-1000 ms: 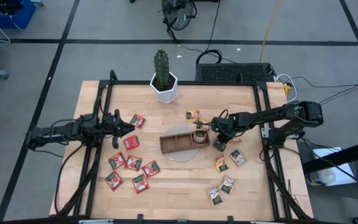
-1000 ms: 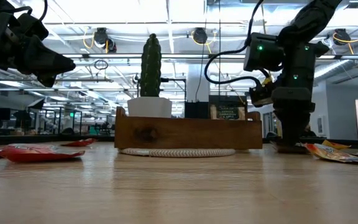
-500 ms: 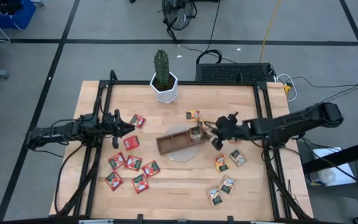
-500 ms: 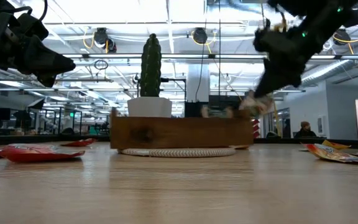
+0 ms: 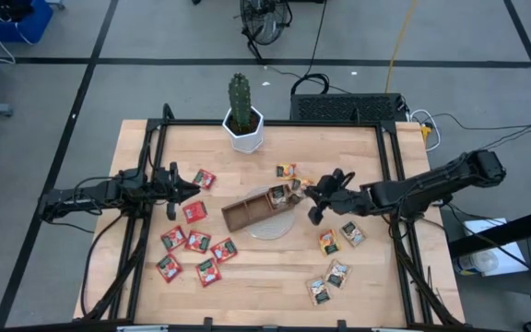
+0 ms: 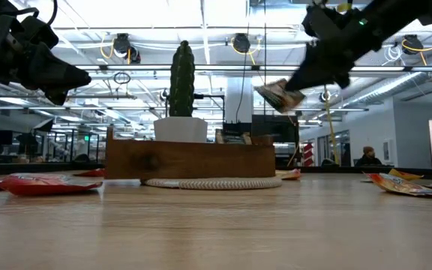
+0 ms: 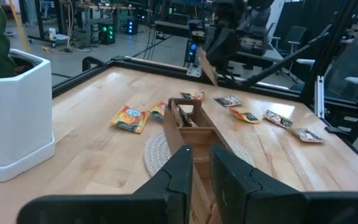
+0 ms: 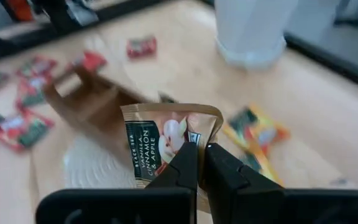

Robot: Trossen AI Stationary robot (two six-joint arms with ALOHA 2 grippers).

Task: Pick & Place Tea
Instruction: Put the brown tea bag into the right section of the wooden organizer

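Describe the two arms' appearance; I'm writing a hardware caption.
Both arms are black, slim and jointed. The left tool and right tool each end in two dark, blunt, flat-sided fingers. Small green lights glow on the right arm.

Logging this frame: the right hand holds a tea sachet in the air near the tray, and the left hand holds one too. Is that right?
Not quite. The right hand does hold a sachet in the air near the tray, but the left hand holds nothing; the left wrist view shows bare fingers.
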